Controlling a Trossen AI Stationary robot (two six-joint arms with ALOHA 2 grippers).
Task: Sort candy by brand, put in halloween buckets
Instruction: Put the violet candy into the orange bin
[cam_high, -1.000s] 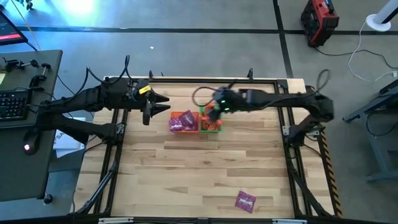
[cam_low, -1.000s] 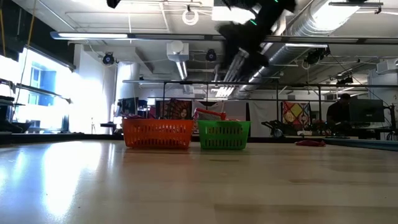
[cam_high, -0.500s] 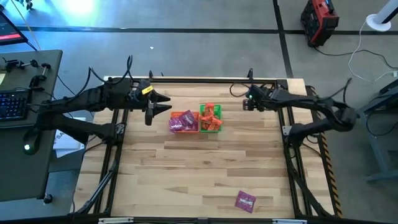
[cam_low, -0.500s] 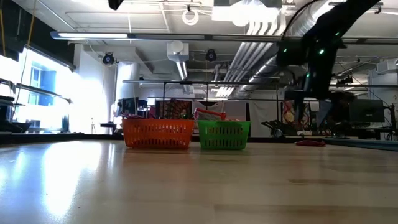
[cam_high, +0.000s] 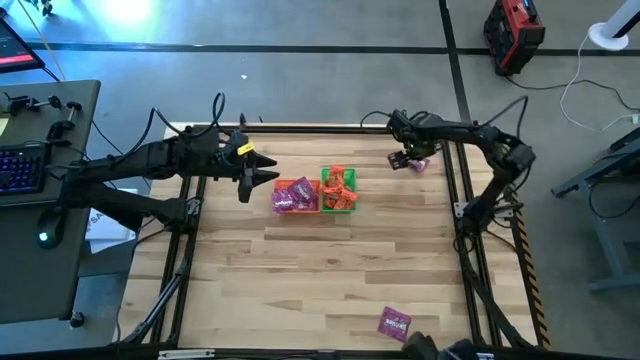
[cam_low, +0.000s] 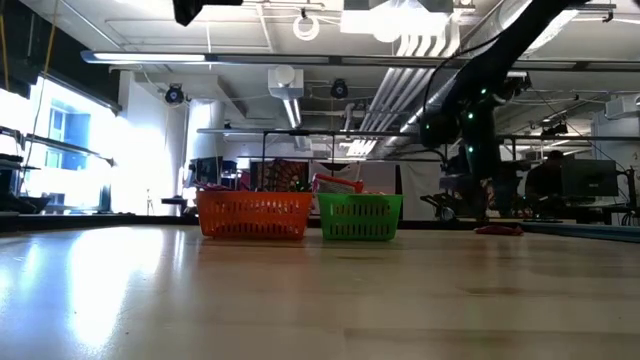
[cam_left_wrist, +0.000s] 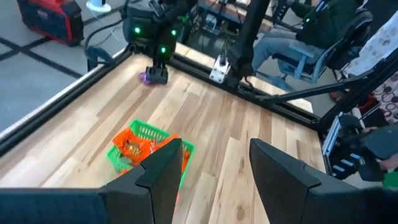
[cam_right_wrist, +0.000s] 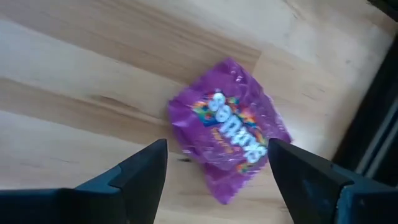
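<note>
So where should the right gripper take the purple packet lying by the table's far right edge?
Straight from above: the purple packet lies flat on the table, under the open right gripper. Close the fingers across its narrower middle; it is thin, so they must nearly reach the wood.

wooden table (cam_high: 320, 270), red case (cam_high: 512, 35) on floor, keyboard (cam_high: 22, 168), desk (cam_high: 40, 260)

purple packet (cam_right_wrist: 229, 129) with white lettering and multicolour dots, orange bucket (cam_high: 294, 195) holding purple candy, green bucket (cam_high: 338, 192) holding orange-red candy, pale striped wood table (cam_high: 330, 270)
</note>
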